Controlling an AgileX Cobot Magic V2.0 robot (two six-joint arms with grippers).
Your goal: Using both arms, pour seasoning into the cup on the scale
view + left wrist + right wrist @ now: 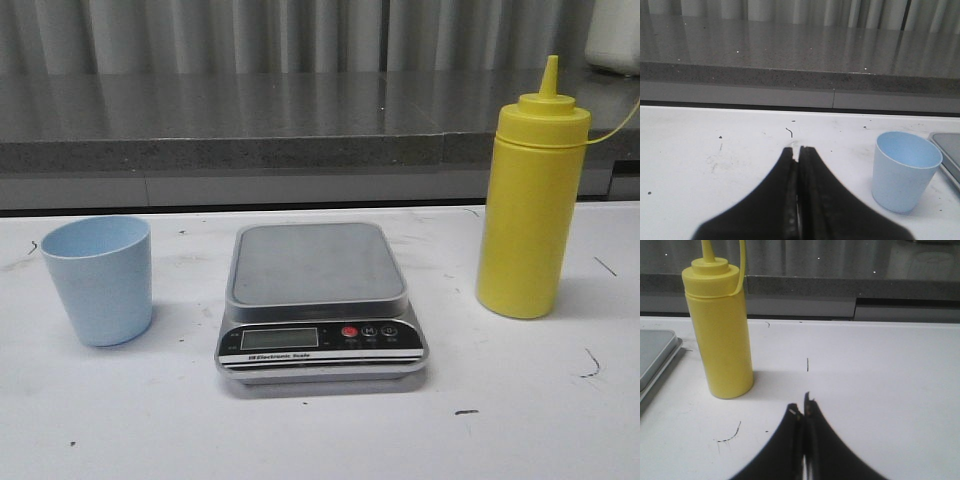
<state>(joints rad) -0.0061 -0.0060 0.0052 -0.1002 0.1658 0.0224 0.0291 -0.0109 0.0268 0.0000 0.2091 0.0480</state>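
The cup (98, 280) stands upright and empty on the table (320, 430), not on the scale (320, 300); taking the scale as the dial centre in the front view, the cup sits at 9 o'clock, near it but apart from it. The bottle (530, 205) of seasoning stands upright at 3 o'clock, also apart from the scale, with its pointed cap on and a thin yellow tether looping from the collar. The scale platform is bare, and its display and red button face the robot at 6 o'clock. This layout appears deliberate: each item lies on the side of the arm best placed to reach it, cup for the left arm and bottle for the right, with the scale between them as the common target. Neither arm appears in the front view. In the left wrist view, the left fingers (799, 165) are pressed together, grasping nothing, well above the table with the cup ahead and off to one side and a corner of the scale just beyond it. In the right wrist view, the right fingers (802, 412) are likewise pressed together and empty, with the bottle ahead and off to the side and the scale edge past it. Judged from this, no step has begun: the cup must first go onto the platform, and both sets of fingers must part before any grasp.
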